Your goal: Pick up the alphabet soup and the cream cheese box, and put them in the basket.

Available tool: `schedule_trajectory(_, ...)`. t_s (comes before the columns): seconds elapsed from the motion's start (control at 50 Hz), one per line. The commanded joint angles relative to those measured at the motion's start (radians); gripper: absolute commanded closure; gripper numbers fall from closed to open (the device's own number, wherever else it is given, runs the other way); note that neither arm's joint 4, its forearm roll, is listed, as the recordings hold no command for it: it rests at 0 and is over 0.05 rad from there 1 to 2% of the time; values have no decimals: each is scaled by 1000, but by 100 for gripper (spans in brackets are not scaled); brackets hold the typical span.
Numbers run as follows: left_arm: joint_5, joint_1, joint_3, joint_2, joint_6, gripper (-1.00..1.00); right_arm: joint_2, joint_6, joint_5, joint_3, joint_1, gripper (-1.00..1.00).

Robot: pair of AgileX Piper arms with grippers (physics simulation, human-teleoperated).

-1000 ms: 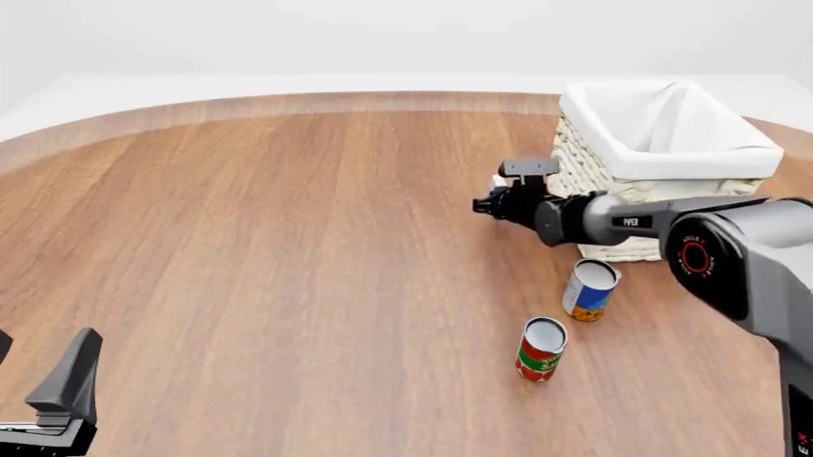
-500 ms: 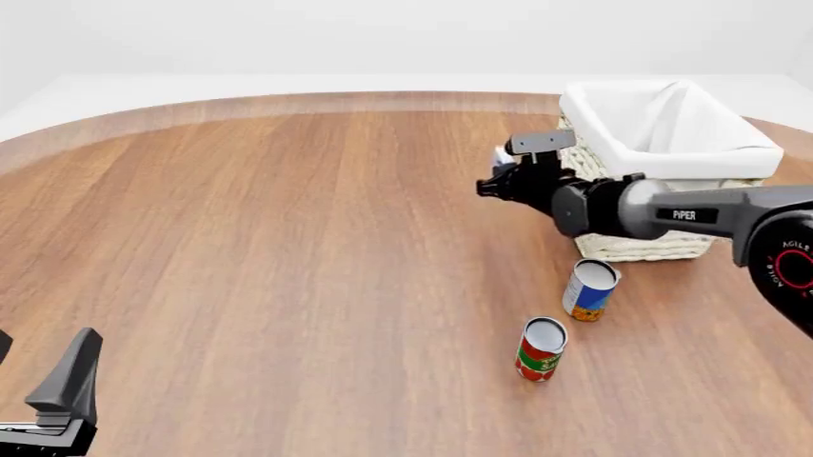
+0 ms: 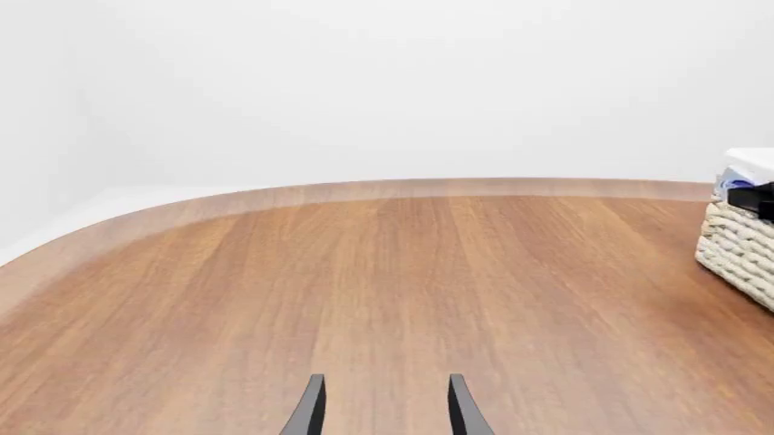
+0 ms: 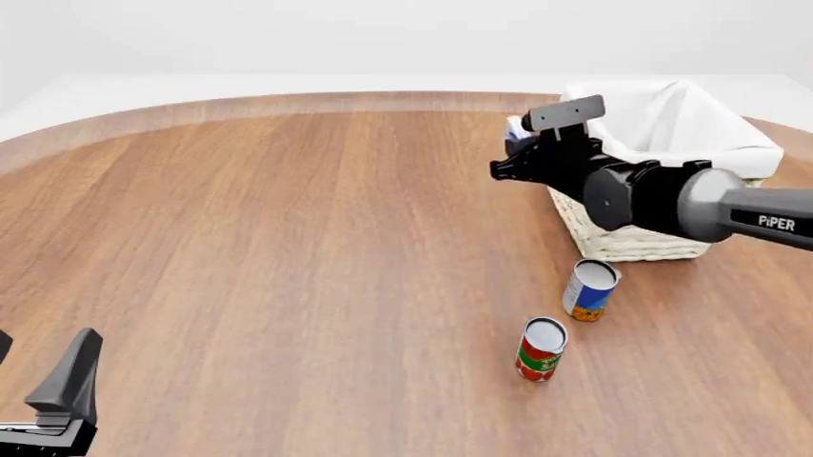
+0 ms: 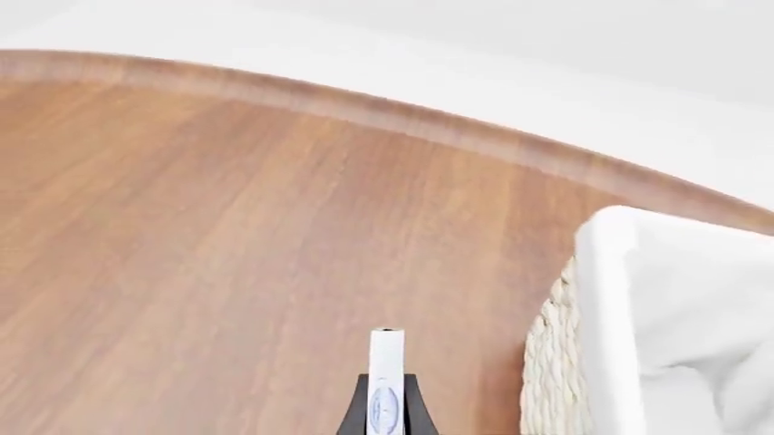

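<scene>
Wood grain fills my screen: the brown table [image 4: 280,248] runs wide, and I take the basket [image 4: 661,162] as my landmark. Far to the basket's left and well nearer me, my left gripper [image 4: 57,400] sits low over the table, its two dark fingers [image 3: 310,410] spread apart with only bare wood between them. Just beside the basket's left rim, my right gripper [image 4: 519,148] hangs above the table, raised to about rim height, with the arm reaching in across the basket's near wall. Its jaws are pinched together on the cream cheese box [image 5: 386,381], which stands on edge between them in the right wrist view, a thin white slab with blue markings. In the front view the box [image 4: 517,129] shows as a small white and blue patch just left of the rim, not yet over the liner. Woven wall and folded white cloth [image 5: 677,335] lie close beside it. Nearer me than the basket, the alphabet soup [image 4: 591,289] stands on the table just off the basket's front wall. A red and green can [image 4: 542,348] stands a little nearer me still, close to the soup but apart from it.
</scene>
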Motion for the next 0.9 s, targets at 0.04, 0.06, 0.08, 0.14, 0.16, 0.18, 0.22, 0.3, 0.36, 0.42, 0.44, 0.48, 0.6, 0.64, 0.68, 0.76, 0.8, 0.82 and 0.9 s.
schedule_trajectory(0.04, 0, 0, 0, 0, 0, -100, -115, -36, 26, 38, -9, 100)
schedule_trajectory(0.06, 0, 0, 0, 0, 0, -100, -126, -42, 31, 42, -11, 100)
schedule_trajectory(0.08, 0, 0, 0, 0, 0, -100, -134, -43, 34, 45, -14, 100)
schedule_trajectory(0.14, 0, 0, 0, 0, 0, -100, -161, -54, 42, 55, -29, 100)
schedule_trajectory(0.16, 0, 0, 0, 0, 0, -100, -170, -57, 43, 59, -34, 100)
schedule_trajectory(0.18, 0, 0, 0, 0, 0, -100, -181, -61, 48, 63, -37, 100)
schedule_trajectory(0.22, 0, 0, 0, 0, 0, -100, -189, -62, 51, 66, -39, 100)
schedule_trajectory(0.3, 0, 0, 0, 0, 0, -100, -228, -80, 66, 75, -61, 100)
schedule_trajectory(0.36, 0, 0, 0, 0, 0, -100, -253, -90, 77, 81, -79, 100)
schedule_trajectory(0.42, 0, 0, 0, 0, 0, -100, -279, -99, 91, 85, -96, 100)
schedule_trajectory(0.44, 0, 0, 0, 0, 0, -100, -287, -102, 96, 85, -101, 100)
schedule_trajectory(0.48, 0, 0, 0, 0, 0, -100, -303, -107, 106, 84, -114, 100)
schedule_trajectory(0.6, 0, 0, 0, 0, 0, -100, -352, -134, 145, 85, -164, 100)
schedule_trajectory(0.64, 0, 0, 0, -1, 0, -100, -365, -138, 156, 86, -176, 100)
schedule_trajectory(0.68, 0, 0, 0, -1, 0, -100, -369, -143, 162, 85, -183, 100)
schedule_trajectory(0.76, 0, 0, 0, 0, 0, -100, -397, -135, 176, 87, -199, 100)
schedule_trajectory(0.8, 0, 0, 0, -1, 0, -100, -404, -140, 184, 84, -214, 100)
schedule_trajectory(0.82, 0, 0, 0, 0, 0, -100, -408, -139, 193, 78, -224, 100)
schedule_trajectory(0.9, 1, 0, 0, -1, 0, -100, -405, -137, 212, 64, -244, 100)
